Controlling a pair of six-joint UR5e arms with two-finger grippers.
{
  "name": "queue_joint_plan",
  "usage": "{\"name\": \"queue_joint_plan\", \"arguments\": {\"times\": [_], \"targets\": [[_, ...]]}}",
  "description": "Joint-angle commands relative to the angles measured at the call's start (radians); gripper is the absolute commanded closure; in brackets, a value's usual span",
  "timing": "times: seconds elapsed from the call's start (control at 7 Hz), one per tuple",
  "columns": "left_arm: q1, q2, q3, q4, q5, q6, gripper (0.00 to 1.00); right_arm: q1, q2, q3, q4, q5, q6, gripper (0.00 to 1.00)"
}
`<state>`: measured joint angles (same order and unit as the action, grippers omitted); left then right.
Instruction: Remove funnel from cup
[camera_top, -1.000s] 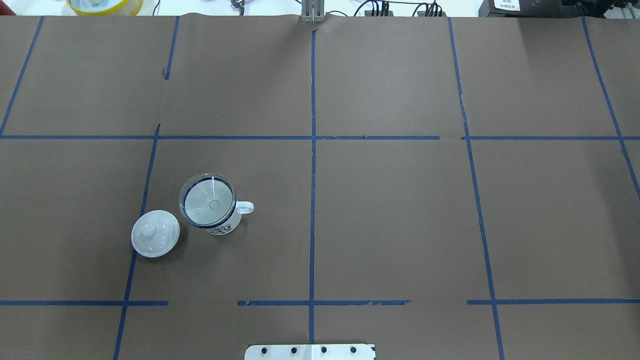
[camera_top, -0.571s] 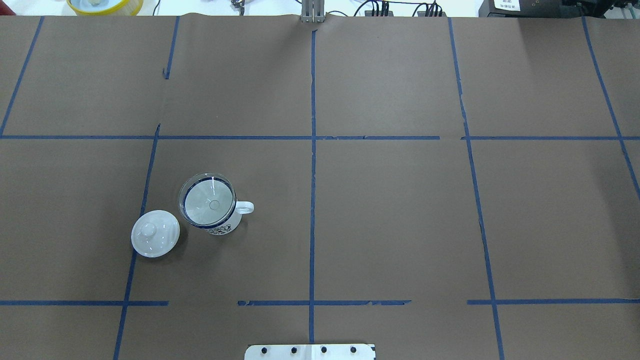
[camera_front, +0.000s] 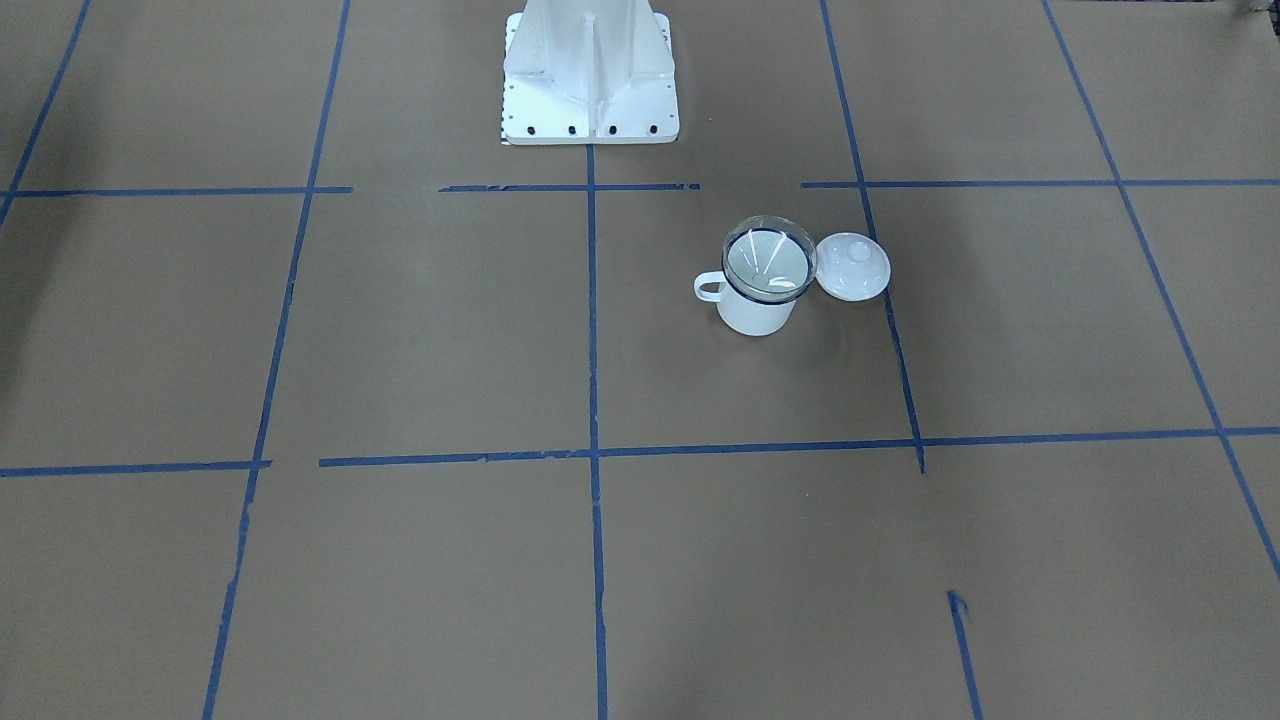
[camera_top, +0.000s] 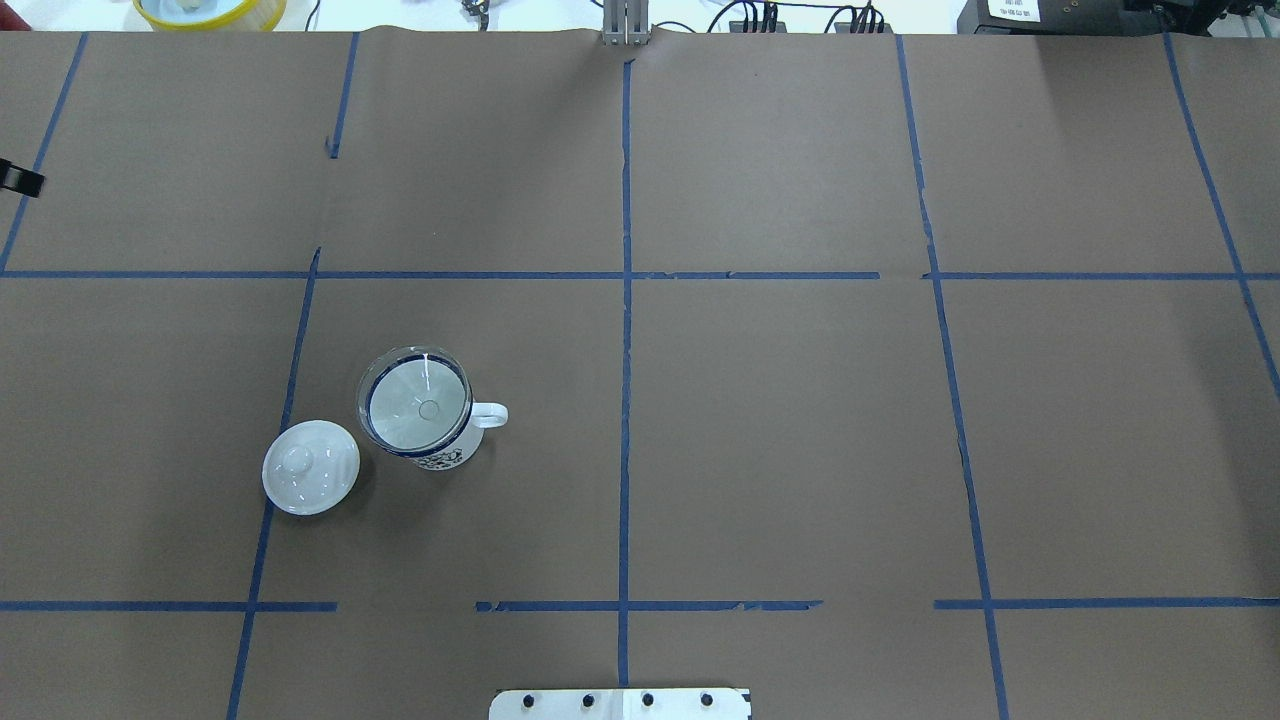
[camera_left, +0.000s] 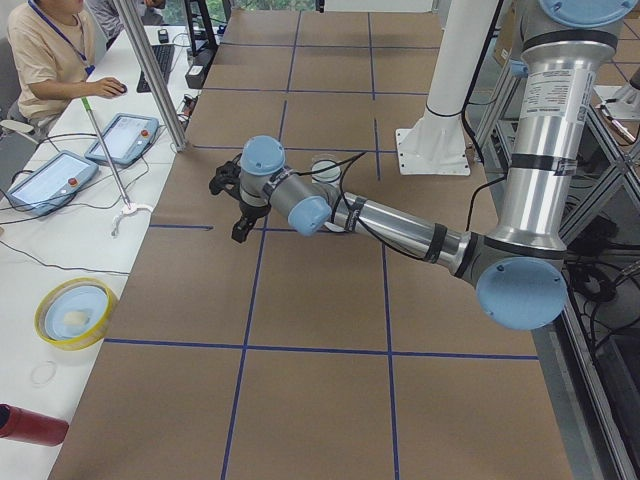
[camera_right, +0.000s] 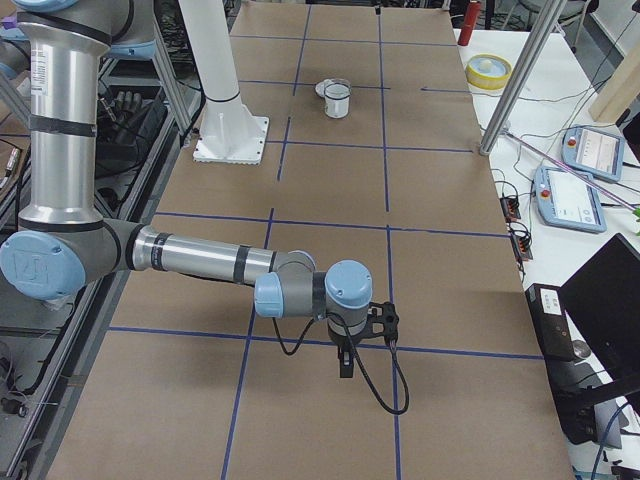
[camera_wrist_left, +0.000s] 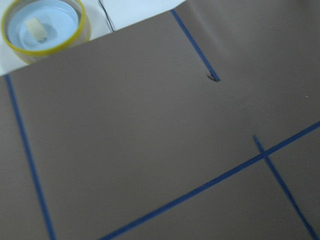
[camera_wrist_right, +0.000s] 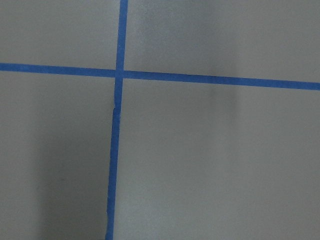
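Note:
The white enamel cup (camera_top: 445, 455) with a dark blue rim stands upright on the table's left half, handle pointing to the view's right. The clear funnel (camera_top: 418, 405) sits in its mouth. Both show in the front view, cup (camera_front: 755, 312) and funnel (camera_front: 768, 262), and far off in the right side view (camera_right: 337, 98). My left gripper (camera_left: 238, 225) hovers over the far left of the table; only a dark tip shows at the overhead edge (camera_top: 20, 178). My right gripper (camera_right: 346, 368) hangs over the far right end. Both are wide open.
A white domed lid (camera_top: 310, 467) with a knob lies just left of the cup. A yellow-rimmed dish (camera_top: 208, 10) sits beyond the far left corner. The robot's white base (camera_front: 590, 80) stands at the near middle edge. Blue tape lines cross the brown table cover.
A dark tip of my left gripper has come into the overhead view at its left edge. Cup, funnel and lid have not moved.

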<state>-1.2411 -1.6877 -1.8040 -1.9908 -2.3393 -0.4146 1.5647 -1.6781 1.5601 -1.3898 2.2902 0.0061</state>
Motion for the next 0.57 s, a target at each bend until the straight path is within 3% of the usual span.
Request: {"name": "queue_joint_plan", "arguments": {"times": [0.0,0.14,0.43], "targets": [[0.293,-0.03,-0.133,0.007,0.215,-0.464,0.0,0.0,0.0,0.0,0.0,0.0,0.0,0.0],[0.398,-0.074,-0.181,0.089,0.265,-0.595,0.0,0.0,0.0,0.0,0.0,0.0,0.0,0.0],[0.561,-0.337,-0.219,0.467,0.366,-0.793,0.0,0.0,0.0,0.0,0.0,0.0,0.0,0.0]]}}
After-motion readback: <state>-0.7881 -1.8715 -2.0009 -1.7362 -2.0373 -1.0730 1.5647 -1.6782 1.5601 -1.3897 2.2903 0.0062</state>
